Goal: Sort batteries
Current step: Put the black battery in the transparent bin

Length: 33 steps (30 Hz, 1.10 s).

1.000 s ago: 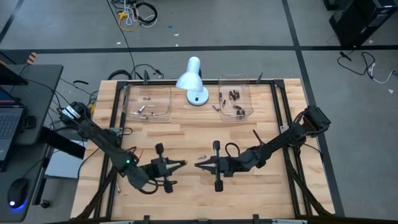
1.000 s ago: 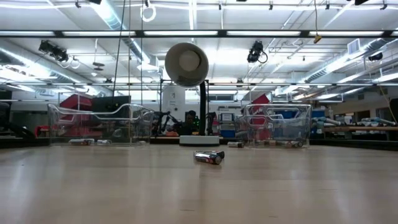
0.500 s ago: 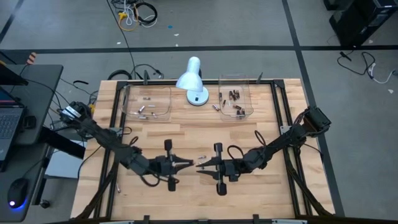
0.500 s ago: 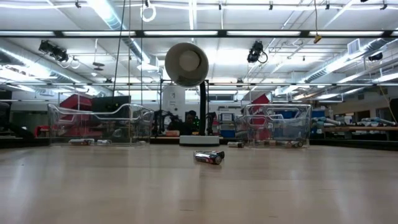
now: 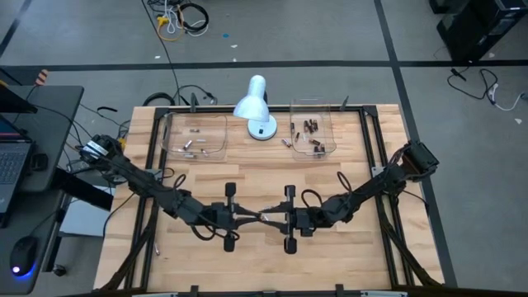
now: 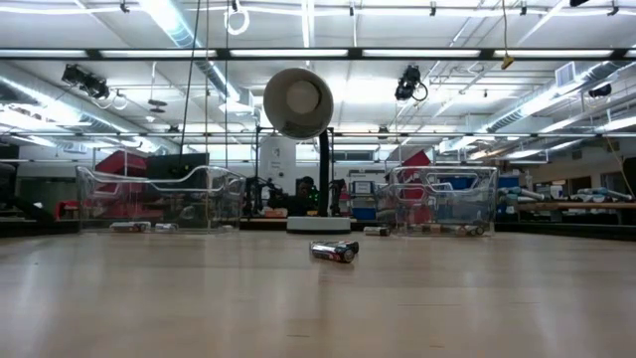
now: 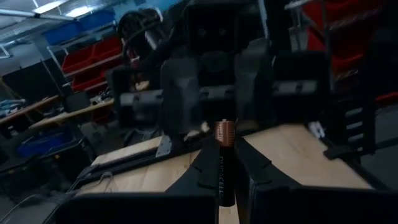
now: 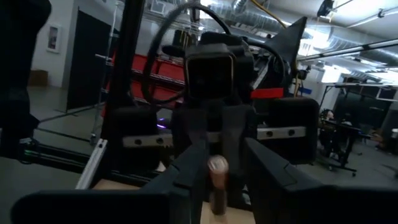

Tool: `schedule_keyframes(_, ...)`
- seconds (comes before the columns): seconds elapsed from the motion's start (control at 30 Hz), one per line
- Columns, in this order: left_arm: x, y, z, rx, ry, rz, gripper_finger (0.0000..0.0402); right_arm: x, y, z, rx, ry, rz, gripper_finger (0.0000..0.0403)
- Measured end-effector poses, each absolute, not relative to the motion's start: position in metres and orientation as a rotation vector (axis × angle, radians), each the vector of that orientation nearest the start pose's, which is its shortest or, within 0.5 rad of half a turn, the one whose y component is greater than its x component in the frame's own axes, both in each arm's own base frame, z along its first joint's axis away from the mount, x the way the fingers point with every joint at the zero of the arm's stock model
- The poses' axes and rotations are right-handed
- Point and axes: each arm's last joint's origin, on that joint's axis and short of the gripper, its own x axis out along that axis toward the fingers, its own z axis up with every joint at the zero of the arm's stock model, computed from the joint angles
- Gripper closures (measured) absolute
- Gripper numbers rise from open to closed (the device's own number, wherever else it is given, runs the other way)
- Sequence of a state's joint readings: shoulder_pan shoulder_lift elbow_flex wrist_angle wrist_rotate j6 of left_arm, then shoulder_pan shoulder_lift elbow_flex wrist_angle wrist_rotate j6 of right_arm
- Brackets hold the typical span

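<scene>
- Left gripper [image 5: 252,217] and right gripper [image 5: 270,219] meet tip to tip above the tabletop [image 5: 247,177], near its front centre.
- One battery [image 7: 224,163] — dark body, coppery end — sits clamped between the left gripper's fingers [image 7: 208,168]; the right gripper's fingers [image 8: 193,163] flank the same battery, grip on it cannot be told.
- Another battery [image 6: 333,251] lies on the tabletop.
- Remaining batteries rest in two clear trays [image 5: 198,136] flanking the white lamp [image 5: 256,107], except one on the table just left of the right tray.
</scene>
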<state>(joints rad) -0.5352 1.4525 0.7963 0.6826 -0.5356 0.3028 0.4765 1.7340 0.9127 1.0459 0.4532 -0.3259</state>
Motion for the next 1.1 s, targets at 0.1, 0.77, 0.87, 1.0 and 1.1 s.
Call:
schedule_keyframes(0.1,0.277,-0.1454,0.2671,0.285,-0.034,-0.009,0.0391,0.3309,0.155,0.2464,-0.239,-0.201,-0.016,0.0309)
schedule_keyframes(0.77,0.2814,-0.1377,0.2698,0.252,-0.064,-0.021,0.0391,0.3314,0.1544,0.2464,-0.319,-0.199,-0.027,0.0326)
schedule_keyframes(0.87,0.2814,-0.1377,0.2698,0.251,-0.065,-0.021,0.0391,0.3314,0.1544,0.2464,-0.321,-0.199,-0.027,0.0326)
schedule_keyframes(1.0,0.2813,-0.1377,0.2699,0.25,-0.065,-0.021,0.0391,0.3314,0.1544,0.2464,-0.321,-0.199,-0.027,0.0334)
schedule_keyframes(1.1,0.2813,-0.1379,0.2699,0.249,-0.066,-0.023,0.0388,0.3316,0.1541,0.2461,-0.323,-0.196,-0.027,0.0354)
